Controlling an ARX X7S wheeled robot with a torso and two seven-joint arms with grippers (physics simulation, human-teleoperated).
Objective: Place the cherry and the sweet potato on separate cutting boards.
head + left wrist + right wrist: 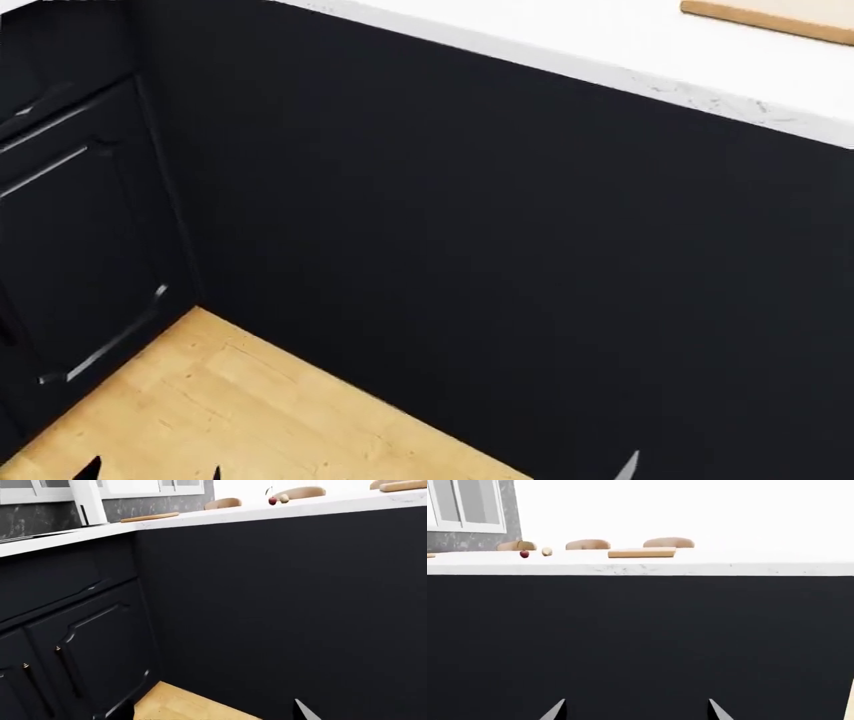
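Cherry (524, 554) beside sweet potato (546, 552) well inside countertop (694, 565) edge, right fingers (712, 710) spread, left unclear

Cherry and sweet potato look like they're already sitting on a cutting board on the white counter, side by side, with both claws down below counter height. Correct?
Not quite. In the right wrist view the cherry and the sweet potato lie side by side on the bare white counter, not on a cutting board; the nearest cutting board lies apart from them. Both claws are indeed below counter height.

Only slim, pointed claw fingertips (557, 711) show: pale grey on the right, black on the left.
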